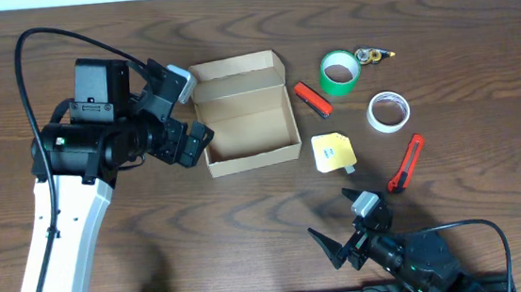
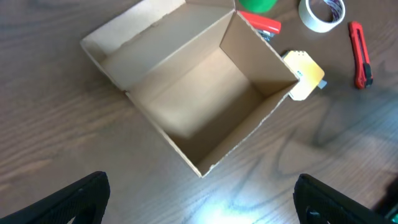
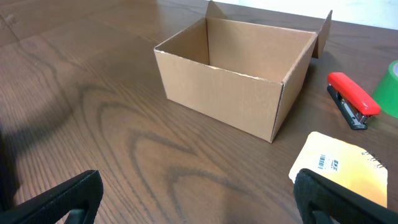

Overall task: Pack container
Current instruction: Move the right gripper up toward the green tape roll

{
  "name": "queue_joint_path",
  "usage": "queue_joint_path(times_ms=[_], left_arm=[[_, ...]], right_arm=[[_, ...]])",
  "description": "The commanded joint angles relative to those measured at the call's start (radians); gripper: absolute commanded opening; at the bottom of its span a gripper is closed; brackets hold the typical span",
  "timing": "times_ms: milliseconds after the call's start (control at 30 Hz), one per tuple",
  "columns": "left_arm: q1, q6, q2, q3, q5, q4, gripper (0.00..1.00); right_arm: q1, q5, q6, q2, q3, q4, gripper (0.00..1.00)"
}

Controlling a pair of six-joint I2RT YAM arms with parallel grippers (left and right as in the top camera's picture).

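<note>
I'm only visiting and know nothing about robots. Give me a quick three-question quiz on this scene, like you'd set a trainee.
1. True or false: the box is empty.
2. The tape roll nearest the box is: A green, B blue, C black.
3. Fill in: the left gripper and right gripper are both ____ (open or shut).

Key: 1 true; 2 A; 3 open.
</note>
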Motion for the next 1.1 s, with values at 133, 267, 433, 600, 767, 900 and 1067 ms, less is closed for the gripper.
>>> queue_joint_path(times_ms=[133, 267, 433, 600, 767, 900, 1067], left_arm=[[0.002, -0.008, 0.000, 0.011, -0.029, -0.068, 0.95], [0.002, 0.002, -0.014, 0.087, -0.031, -0.146, 0.95], [0.002, 0.034, -0.024, 0.198, -0.031, -0.260, 0.95], [0.002, 0.034, -0.042, 0.222, -0.032, -0.321, 0.95], [0.002, 0.034, -0.043, 0.222, -0.058, -0.327, 0.95], [0.002, 0.034, -0.042, 0.222, -0.057, -0.327, 0.95], [0.002, 0.034, -0.042, 0.222, -0.057, -0.327, 0.95]], right_arm=[[0.016, -0.031, 0.159, -0.006, -0.003, 0.064, 0.99], [0.016, -0.030, 0.340, -0.006, -0.003, 0.099, 0.99], [0.014, -0.026, 0.369, -0.006, 0.005, 0.174, 0.99], [-0.014, 0.039, 0.365, 0.001, 0.072, 0.114, 0.99], [-0.085, 0.098, 0.264, 0.074, 0.222, -0.035, 0.99], [-0.160, 0.105, 0.214, 0.185, 0.372, -0.124, 0.99], [-0.246, 0.104, 0.153, 0.365, 0.578, -0.210, 0.99]])
